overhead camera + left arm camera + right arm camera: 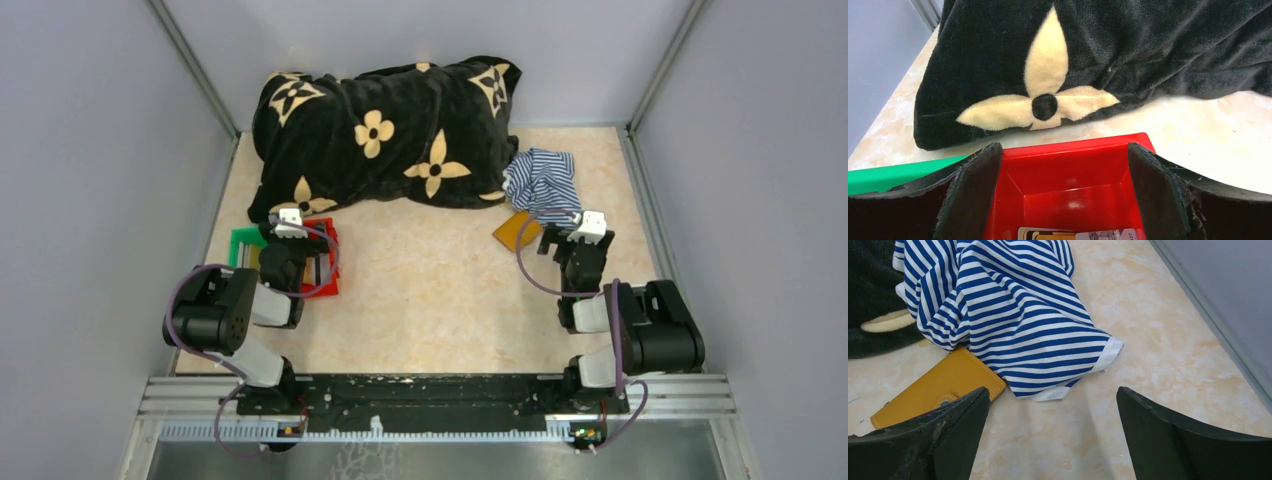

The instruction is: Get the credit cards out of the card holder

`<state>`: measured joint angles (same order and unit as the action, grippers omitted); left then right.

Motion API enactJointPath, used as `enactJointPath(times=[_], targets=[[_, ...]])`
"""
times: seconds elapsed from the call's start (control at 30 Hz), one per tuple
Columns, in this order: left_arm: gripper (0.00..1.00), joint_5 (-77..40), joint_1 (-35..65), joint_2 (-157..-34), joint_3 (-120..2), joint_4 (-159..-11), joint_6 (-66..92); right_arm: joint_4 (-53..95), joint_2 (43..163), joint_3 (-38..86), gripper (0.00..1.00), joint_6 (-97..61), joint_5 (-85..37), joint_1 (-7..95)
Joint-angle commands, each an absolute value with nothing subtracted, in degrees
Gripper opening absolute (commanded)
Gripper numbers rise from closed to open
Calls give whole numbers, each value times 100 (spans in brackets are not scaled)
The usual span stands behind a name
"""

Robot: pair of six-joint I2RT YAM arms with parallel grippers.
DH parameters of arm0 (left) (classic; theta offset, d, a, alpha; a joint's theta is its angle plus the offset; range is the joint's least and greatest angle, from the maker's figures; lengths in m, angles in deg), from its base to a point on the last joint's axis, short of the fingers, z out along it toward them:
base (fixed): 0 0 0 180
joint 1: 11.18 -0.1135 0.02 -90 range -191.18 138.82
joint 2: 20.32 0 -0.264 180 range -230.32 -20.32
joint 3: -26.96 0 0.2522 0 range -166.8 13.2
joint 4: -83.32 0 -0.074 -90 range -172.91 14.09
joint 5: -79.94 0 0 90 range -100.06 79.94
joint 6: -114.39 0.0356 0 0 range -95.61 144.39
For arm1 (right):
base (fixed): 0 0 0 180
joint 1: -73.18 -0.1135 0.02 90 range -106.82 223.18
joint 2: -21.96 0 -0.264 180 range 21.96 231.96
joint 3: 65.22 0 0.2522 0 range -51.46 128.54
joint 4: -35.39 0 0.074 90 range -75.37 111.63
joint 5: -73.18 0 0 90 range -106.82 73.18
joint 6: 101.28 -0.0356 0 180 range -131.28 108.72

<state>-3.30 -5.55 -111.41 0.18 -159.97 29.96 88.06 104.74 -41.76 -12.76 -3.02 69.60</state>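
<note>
The card holder [938, 382] is a tan-orange wallet lying shut on the table, its snap tab facing me and its far corner tucked under a striped blue-white cloth [1008, 315]. In the top view the card holder [517, 231] lies just left of my right gripper [583, 238]. That right gripper [1053, 430] is open over bare table, with its left finger overlapping the wallet's near edge. Several credit cards [1073, 234] lie in the bottom of a red bin [1073, 150]. My left gripper [1063, 190] hangs open above that bin, holding nothing.
A green bin [893, 172] stands against the red bin's left side. A big black blanket with cream flowers [385, 130] fills the back of the table, close behind both bins. Grey walls enclose the table on three sides.
</note>
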Motion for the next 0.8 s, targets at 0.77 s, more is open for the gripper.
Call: enactJointPath(times=[0.77], targets=[[100, -630, -473, -8521, -1059, -12040, 2191, 4754, 7511, -2229, 99, -2587, -2798, 6706]])
